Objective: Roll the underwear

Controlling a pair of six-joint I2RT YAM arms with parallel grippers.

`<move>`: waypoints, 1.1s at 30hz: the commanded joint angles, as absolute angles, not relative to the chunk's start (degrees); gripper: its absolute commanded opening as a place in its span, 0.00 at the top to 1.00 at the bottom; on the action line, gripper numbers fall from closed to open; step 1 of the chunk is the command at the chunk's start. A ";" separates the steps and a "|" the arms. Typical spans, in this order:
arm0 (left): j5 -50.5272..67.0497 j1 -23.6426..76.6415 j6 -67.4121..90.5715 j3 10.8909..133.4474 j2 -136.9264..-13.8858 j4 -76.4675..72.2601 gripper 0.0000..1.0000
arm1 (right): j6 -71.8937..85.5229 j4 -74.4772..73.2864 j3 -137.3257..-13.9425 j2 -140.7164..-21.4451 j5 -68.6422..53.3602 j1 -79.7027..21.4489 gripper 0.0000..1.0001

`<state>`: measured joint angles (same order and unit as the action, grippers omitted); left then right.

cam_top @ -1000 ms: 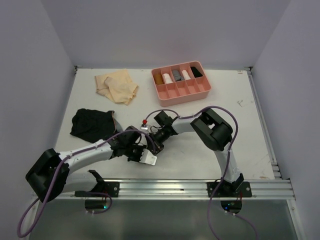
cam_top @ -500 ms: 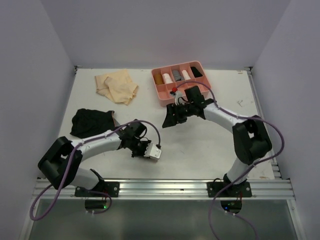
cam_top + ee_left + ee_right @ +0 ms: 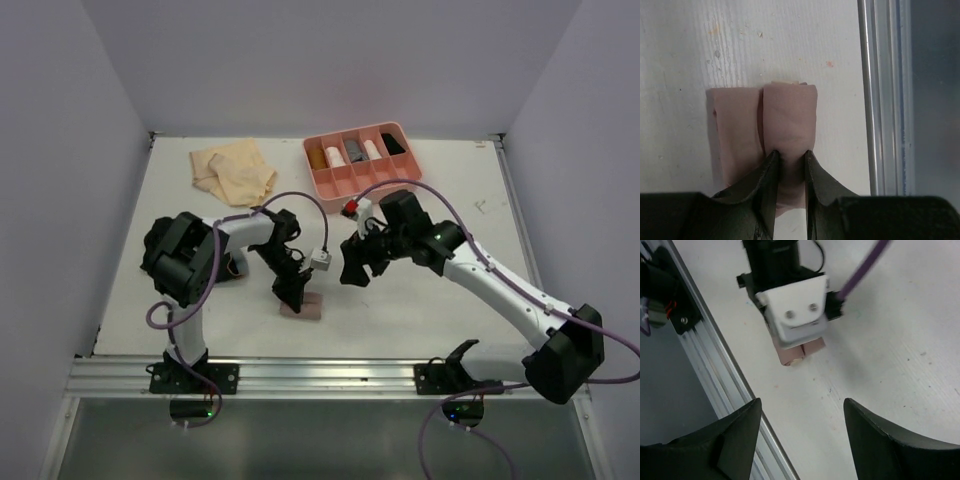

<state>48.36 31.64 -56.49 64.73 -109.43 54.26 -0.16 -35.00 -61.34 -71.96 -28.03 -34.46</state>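
While the left gripper (image 3: pixel 790 156) is clamped on the near end of the pink underwear (image 3: pixel 789 112), its two fingers pinch a narrow roll of cloth between them. A flat strip of the same garment lies just beside the roll, touching it, not yet wound in. Bundle sits on the table (image 3: pixel 420 300) near the front edge, close to the metal rail (image 3: pixel 882 100).

Right gripper (image 3: pixel 800 432) hangs above with jaws spread wide, holding nothing, looking down on the left wrist and the bundle.

Judgement: roll partly made, flat strip to be taken up. To do it well, the pinch should be firm enough that the turns do not slacken, and the wrist should turn the roll toward the flat strip, away from the rail, so the cloth edges line up. The free gripper could press the strip's far end so it does not slide.

Tan underwear (image 3: pixel 235 172) lies flat at the far left, well apart. Pink tray (image 3: pixel 365 196) far centre holds small rolls.
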 commanded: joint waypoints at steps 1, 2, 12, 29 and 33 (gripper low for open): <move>40.69 31.82 -59.59 65.56 -119.08 56.59 1.00 | -2.99 -38.85 -60.30 -71.37 -21.45 -42.24 0.30; 40.87 31.64 -59.68 67.31 -121.09 57.21 1.00 | -2.47 -38.06 -60.03 -71.63 -19.79 -43.84 0.30; 41.92 28.48 -61.61 74.35 -127.18 63.19 1.00 | -7.29 -27.52 -59.59 -84.09 -8.36 -59.32 0.29; 42.98 27.95 -61.79 74.79 -128.67 62.32 0.97 | -12.13 -15.29 -59.24 -98.78 -6.41 -65.21 0.35; 43.07 27.86 -60.91 74.71 -128.23 61.44 0.91 | -12.13 -14.50 -59.06 -100.72 -6.94 -65.21 0.51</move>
<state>55.42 28.25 -56.75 75.53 -124.92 72.27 -11.33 -17.56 -58.57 -100.07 -5.65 -64.88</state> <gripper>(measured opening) 0.261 0.528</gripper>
